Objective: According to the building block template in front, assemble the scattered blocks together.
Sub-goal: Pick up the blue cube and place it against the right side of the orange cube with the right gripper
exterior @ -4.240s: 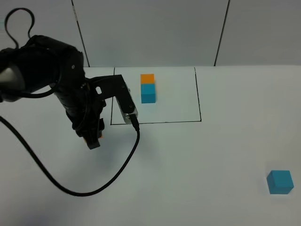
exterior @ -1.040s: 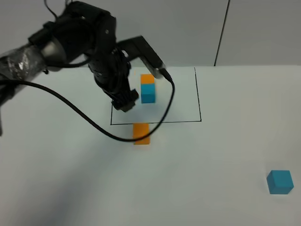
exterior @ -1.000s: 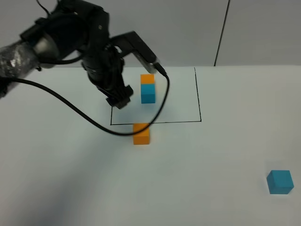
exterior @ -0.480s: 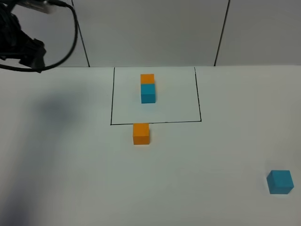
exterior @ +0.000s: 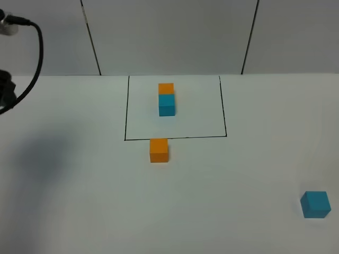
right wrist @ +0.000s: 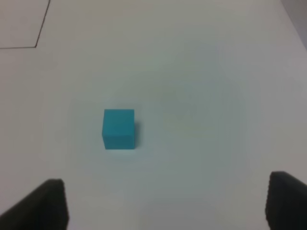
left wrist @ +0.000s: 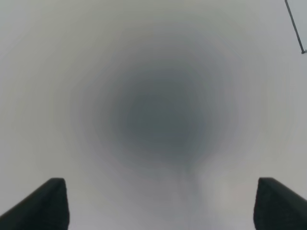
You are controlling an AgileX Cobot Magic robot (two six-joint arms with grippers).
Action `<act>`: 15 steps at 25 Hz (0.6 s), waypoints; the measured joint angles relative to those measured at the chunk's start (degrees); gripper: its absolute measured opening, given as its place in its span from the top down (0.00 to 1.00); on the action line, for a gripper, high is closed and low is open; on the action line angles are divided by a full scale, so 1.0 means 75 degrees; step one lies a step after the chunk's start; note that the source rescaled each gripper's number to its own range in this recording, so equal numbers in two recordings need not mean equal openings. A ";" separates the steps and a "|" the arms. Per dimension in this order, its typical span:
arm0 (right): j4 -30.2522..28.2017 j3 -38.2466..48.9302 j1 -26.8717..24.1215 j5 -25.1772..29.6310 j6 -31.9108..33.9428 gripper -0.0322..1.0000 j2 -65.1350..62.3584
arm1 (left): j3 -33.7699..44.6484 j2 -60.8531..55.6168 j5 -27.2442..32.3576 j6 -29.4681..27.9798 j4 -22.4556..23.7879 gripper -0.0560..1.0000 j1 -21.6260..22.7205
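Note:
The building block template is an orange cube (exterior: pixel 166 88) joined to a teal cube (exterior: pixel 167 105) inside a black-lined rectangle (exterior: pixel 175 137). Of the scattered blocks, the orange one (exterior: pixel 159 150) lies just outside the rectangle's near line. The teal one (exterior: pixel 315 204) sits alone at the near right and also shows as a teal cube (right wrist: pixel 118 128) in the right wrist view. My right gripper (right wrist: pixel 168 211) is open, with the cube ahead of its fingertips and apart from them. My left gripper (left wrist: pixel 163 211) is open over bare table, nothing between its fingers.
A part of the left arm (exterior: pixel 5 92) and its black cable (exterior: pixel 36 47) show at the far left edge of the high view. A grey panelled wall (exterior: pixel 169 32) backs the white table (exterior: pixel 212 174). The right arm is outside the high view.
The left arm has pulled back from beside the template to the far left edge of the high view. The orange block has moved right, to by the rectangle's near line. The teal block has not moved.

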 joint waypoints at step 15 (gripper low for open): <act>0.0000 0.0000 0.0000 0.0000 0.0000 0.29 0.0000 | 0.4027 -0.5072 -0.0270 -0.0994 -0.0066 0.25 0.0000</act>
